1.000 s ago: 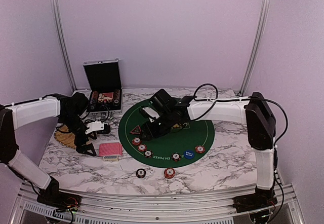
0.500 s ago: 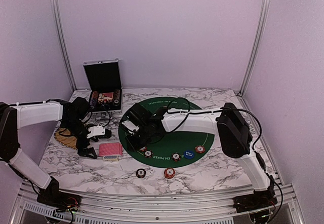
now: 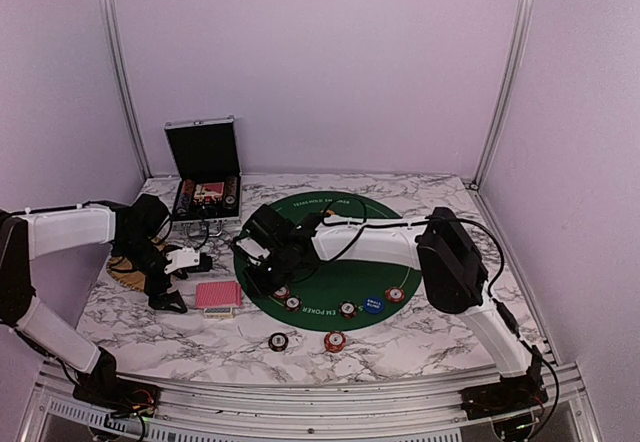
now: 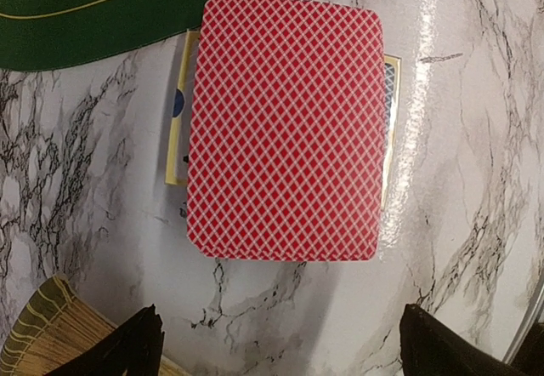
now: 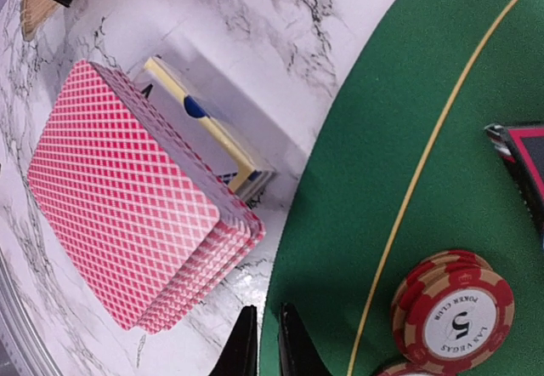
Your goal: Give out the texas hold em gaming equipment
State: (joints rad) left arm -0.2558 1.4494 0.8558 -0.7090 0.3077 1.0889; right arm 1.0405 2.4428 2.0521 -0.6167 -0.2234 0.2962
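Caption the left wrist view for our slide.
Open left hand over red-backed card deck on a yellow-edged box beside the green mat.

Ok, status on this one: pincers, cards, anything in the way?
Left pincer open above the red-backed deck. Right pincer shut, empty, at edge of the green mat. Deck sits on a card box; nothing blocking.

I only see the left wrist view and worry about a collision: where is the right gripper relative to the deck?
Observer: Top view shows the right gripper at the green mat's left edge, just mat-side of the deck.
Operator: Holding anything?
Observer: No; its fingertips are nearly together with nothing visible between.
Operator: Chips near it?
Observer: A red chip stack marked 5 lies on the mat beside it.
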